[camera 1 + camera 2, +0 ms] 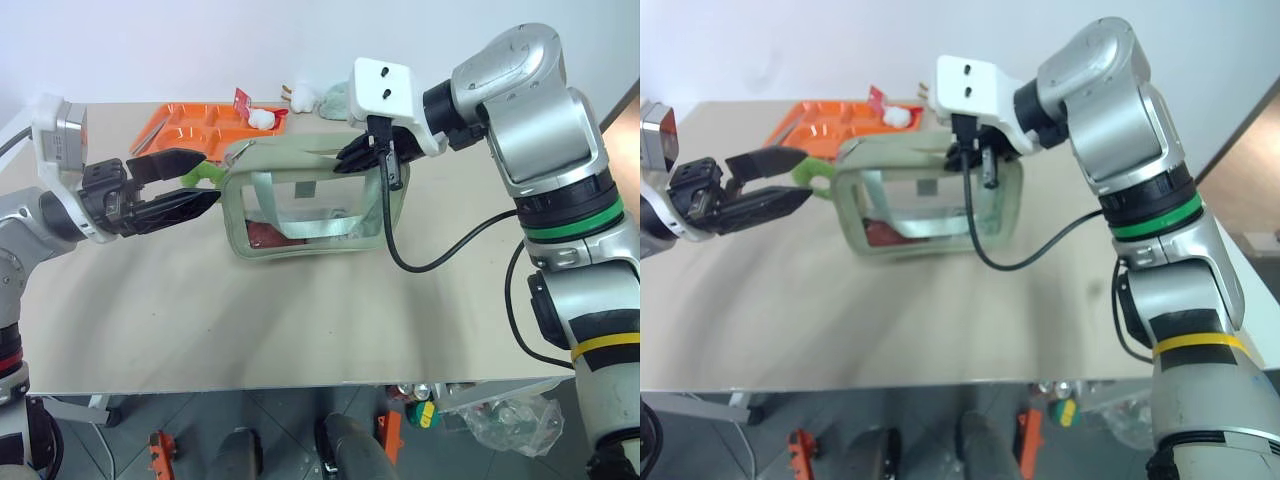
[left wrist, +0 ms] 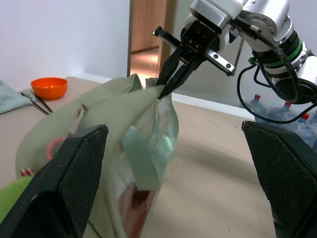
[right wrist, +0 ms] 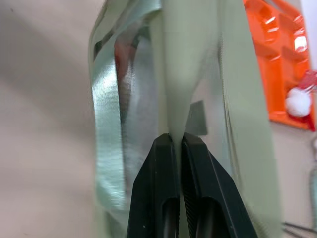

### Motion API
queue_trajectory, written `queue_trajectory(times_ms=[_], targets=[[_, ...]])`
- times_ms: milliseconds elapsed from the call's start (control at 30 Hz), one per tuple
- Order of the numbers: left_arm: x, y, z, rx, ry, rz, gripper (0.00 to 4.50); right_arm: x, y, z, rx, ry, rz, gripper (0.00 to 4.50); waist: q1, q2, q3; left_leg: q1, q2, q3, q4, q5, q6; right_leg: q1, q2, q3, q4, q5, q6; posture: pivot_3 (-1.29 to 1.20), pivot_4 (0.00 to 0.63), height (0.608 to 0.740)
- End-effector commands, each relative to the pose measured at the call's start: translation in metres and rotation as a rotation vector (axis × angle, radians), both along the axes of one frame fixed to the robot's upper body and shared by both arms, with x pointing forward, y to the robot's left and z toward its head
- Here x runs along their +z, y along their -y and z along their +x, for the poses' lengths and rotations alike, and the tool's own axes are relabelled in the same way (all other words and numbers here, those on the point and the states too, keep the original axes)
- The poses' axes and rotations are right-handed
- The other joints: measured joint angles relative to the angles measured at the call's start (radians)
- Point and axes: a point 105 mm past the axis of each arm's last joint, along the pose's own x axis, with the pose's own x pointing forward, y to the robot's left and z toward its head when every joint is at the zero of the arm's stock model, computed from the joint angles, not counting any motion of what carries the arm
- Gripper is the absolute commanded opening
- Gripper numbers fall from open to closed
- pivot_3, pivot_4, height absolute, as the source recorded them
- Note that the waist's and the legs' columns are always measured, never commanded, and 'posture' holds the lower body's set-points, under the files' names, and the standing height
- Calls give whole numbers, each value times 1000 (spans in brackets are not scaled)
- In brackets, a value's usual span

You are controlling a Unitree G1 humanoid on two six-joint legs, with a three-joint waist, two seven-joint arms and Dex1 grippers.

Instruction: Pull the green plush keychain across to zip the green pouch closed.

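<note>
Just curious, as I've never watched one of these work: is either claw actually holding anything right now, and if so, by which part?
Yes. The right claw is shut on the green pouch, pinching a fold of fabric at its top edge. The left claw is open beside the pouch, holding nothing.

No text, label, brand, number or sign can be read anywhere in these views. The small red tag (image 1: 241, 99) standing at the orange tray (image 1: 185, 122) near the far edge of the tabletop is too small to make out.
</note>
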Motion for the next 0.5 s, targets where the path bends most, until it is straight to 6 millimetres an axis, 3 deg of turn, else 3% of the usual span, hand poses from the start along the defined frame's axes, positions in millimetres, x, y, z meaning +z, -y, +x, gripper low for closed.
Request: queue_trajectory(times_ms=[33,267,433,500], targets=[[13,0,-4,1,65,7,4500,8,-5,-14,38,41,18,56,0,0,0,0,0,0,0,0,0,0,0,0,0,0,0,0,150,740],[15,-2,-7,9,71,8,4500,-21,-28,-34,66,-95,63,56,-2,0,0,0,1,0,0,0,0,0,1,0,0,0,0,0,150,740],[16,-4,-8,19,70,8,4500,-30,-35,-46,90,-173,92,56,-4,0,0,1,2,-1,0,0,0,0,3,-1,1,1,-1,0,150,740],[15,-4,-9,22,68,11,4500,-26,-34,-51,128,-184,110,691,-4,0,0,1,3,-1,0,0,0,0,3,-1,1,1,-2,0,150,740]])
